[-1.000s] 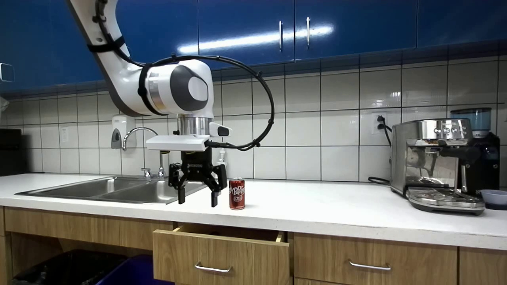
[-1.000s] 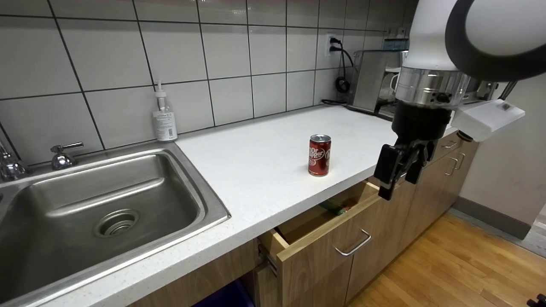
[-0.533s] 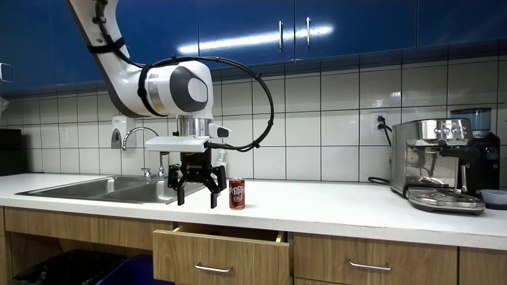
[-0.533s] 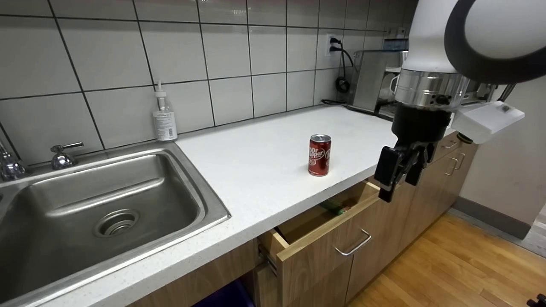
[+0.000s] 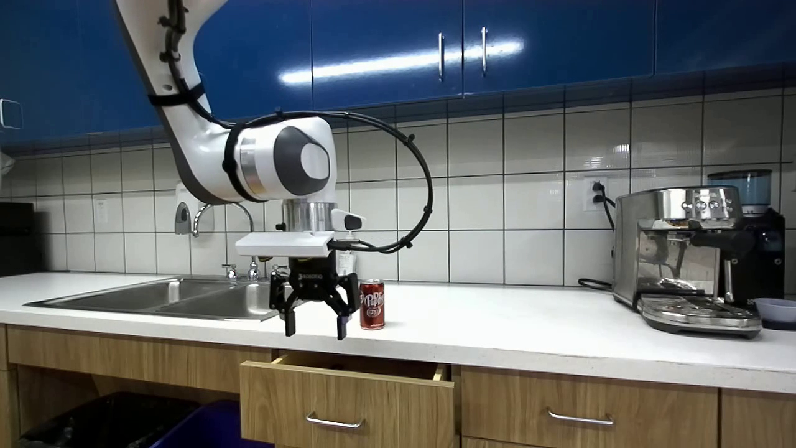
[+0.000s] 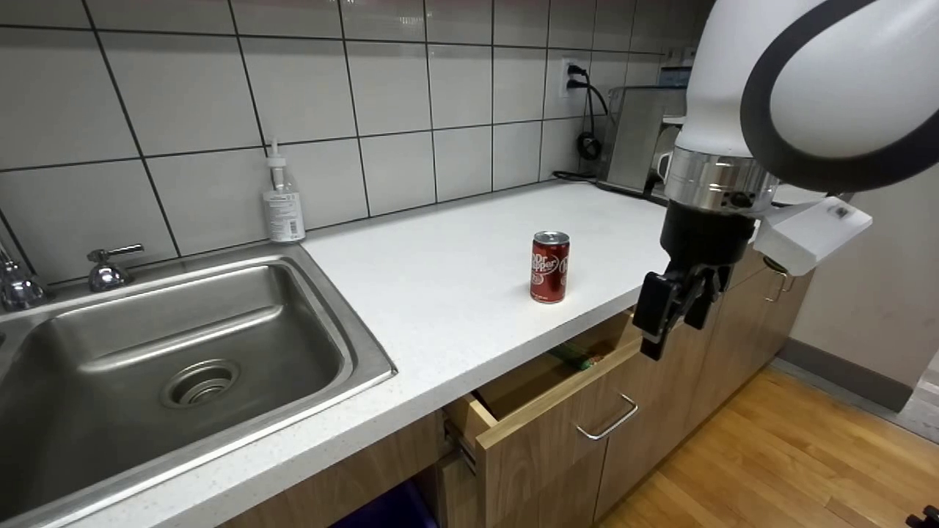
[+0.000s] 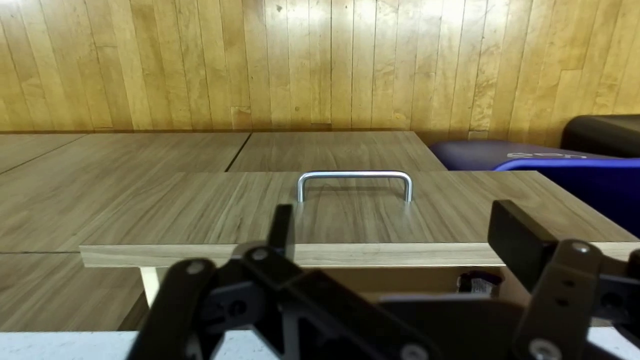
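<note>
– How was the gripper (image 5: 316, 330) found?

– With its fingers spread wide and nothing held between them. It was poised above the drawer (image 6: 565, 447), which stood partly out from beneath the countertop (image 6: 440, 293). In an exterior view a gap was shown below the fingertips.

– What was judged likeliest to go wrong?

– A knock. Were the gripper lowered slightly out of line, the top edge of the front panel (image 7: 350, 220) could be struck by a finger, and the drawer might be driven inward. In a sideways or rearward swing, the red soda can (image 5: 372, 305) could be tipped, as it was stood upright near the countertop's front edge.

– And where was room offered?

– Open air was seen in front of the panel, and the handle (image 7: 355, 174) was left uncovered by the fingers in the wrist view. The drawer's mouth was tighter, bounded by the countertop's edge behind and the panel ahead, with a dark item (image 7: 480, 284) partly shown inside.
</note>
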### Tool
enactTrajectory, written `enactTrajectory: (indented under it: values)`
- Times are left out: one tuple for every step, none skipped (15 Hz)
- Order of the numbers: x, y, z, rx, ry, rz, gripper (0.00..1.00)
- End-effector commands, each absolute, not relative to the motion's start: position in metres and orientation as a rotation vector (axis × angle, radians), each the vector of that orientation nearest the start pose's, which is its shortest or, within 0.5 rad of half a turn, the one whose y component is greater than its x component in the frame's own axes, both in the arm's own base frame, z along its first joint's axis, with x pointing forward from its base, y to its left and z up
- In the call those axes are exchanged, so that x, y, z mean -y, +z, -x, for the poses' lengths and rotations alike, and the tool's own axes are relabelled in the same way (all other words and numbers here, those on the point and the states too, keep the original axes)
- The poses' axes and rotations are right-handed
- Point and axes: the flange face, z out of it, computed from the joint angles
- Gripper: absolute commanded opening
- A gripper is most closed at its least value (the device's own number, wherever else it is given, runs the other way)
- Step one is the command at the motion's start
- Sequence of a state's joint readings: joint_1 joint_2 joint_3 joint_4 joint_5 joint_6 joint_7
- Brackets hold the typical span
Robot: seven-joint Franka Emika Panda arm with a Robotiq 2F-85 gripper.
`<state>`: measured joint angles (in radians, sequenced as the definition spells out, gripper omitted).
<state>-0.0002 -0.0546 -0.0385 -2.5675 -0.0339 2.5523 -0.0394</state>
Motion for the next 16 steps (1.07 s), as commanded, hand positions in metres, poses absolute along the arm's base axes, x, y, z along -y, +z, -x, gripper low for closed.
enactTrajectory:
  values:
    - [0.025,0.275,-0.468,0.055,-0.084,3.188,1.00]
    - [0.027,0.272,-0.470,0.054,-0.089,3.190,1.00]
    - [0.029,0.269,-0.473,0.052,-0.100,3.190,1.00]
    - [0.031,0.265,-0.476,0.047,-0.106,3.190,1.00]
    - [0.034,0.262,-0.480,0.040,-0.114,3.188,1.00]
    - [0.036,0.261,-0.483,0.029,-0.120,3.188,1.00]
    - [0.038,0.259,-0.485,0.021,-0.127,3.187,1.00]
    - [0.041,0.258,-0.488,0.012,-0.132,3.186,1.00]
    - [0.043,0.256,-0.491,0.005,-0.134,3.185,1.00]
    - [0.046,0.255,-0.494,-0.001,-0.137,3.187,1.00]
    - [0.048,0.254,-0.497,-0.005,-0.140,3.187,1.00]
    - [0.051,0.253,-0.500,-0.006,-0.141,3.191,1.00]
    - [0.052,0.251,-0.503,-0.006,-0.142,3.193,1.00]
    - [0.054,0.250,-0.506,-0.004,-0.146,3.197,1.00]
    - [0.055,0.248,-0.509,-0.006,-0.151,3.199,1.00]
    - [0.056,0.246,-0.513,-0.010,-0.159,3.204,1.00]
